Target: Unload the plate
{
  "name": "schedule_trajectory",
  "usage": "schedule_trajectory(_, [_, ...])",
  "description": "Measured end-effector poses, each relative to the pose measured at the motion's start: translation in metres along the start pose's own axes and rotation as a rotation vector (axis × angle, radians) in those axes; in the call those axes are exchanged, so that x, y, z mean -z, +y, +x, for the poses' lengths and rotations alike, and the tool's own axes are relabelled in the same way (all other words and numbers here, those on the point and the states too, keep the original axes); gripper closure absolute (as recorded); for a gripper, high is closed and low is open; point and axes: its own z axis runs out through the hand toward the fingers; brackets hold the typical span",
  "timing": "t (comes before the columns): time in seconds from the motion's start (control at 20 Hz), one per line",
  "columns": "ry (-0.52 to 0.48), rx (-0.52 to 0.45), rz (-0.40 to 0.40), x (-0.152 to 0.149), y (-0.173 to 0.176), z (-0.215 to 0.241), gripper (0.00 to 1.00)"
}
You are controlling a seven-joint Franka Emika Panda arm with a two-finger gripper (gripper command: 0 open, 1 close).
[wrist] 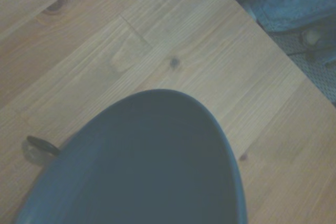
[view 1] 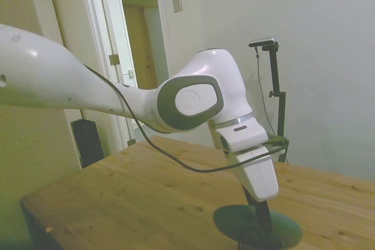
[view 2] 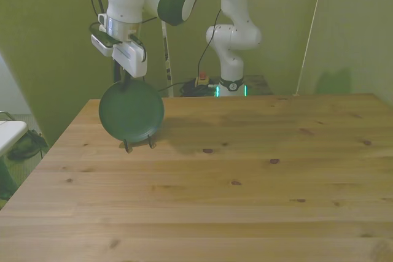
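Dark green, the plate stands upright in the wire rack near the table corner. My gripper is closing on its top rim. It looks stiff, smooth, breakable; I don't hold it yet.

The arm has glossy white shells with grey joint caps. A black cable runs along it. Green lights mark the base.

No readable text, label or number shows anywhere.
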Motion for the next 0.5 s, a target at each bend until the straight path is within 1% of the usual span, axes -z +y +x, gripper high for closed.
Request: schedule_trajectory(0.5, [0.007,-0.006,0.007,0.0031,-0.0020,0.0045,1.00])
